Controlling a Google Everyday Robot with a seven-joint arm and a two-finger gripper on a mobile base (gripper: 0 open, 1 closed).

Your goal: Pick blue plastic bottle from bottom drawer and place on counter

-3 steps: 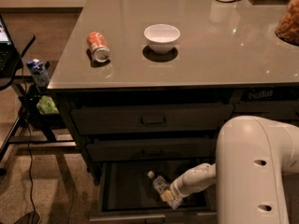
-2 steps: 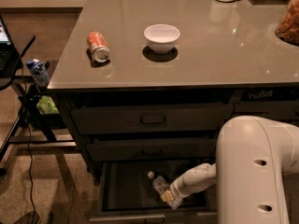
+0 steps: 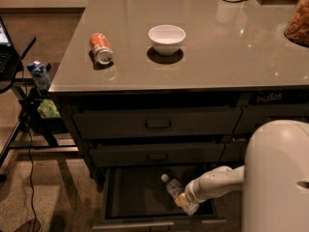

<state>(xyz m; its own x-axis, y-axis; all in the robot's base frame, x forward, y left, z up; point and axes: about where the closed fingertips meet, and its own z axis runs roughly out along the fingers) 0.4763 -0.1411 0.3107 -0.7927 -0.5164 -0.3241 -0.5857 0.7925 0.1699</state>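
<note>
My claw (image 3: 185,202) is down inside the bottom drawer (image 3: 135,197), near its front right corner, at the end of the pale arm (image 3: 217,181) that reaches in from the right. It sits right at the lower end of the blue plastic bottle (image 3: 173,187). The claw is closed and has hold of the bottle.

The bottle hangs tilted in the claw, just above the dark drawer floor. Its white cap points up and to the left of the claw, toward the back of the drawer, and its body runs diagonally down to meet the claw.

The drawer is pulled out. Directly above the claw are the two shut drawers, the middle one (image 3: 157,154) and the top one (image 3: 157,123), each with a small handle.

Higher up is the counter (image 3: 217,47). On it, above the claw and slightly left, stands a white bowl (image 3: 166,38). Further left of that an orange-red soda can (image 3: 100,48) lies on its side.

Far to the left of the claw, beside the cabinet, a blue-topped bottle (image 3: 38,74) stands by the black side table (image 3: 12,66).

Just right of the claw, the robot's white body (image 3: 277,178) fills the lower right corner.
</note>
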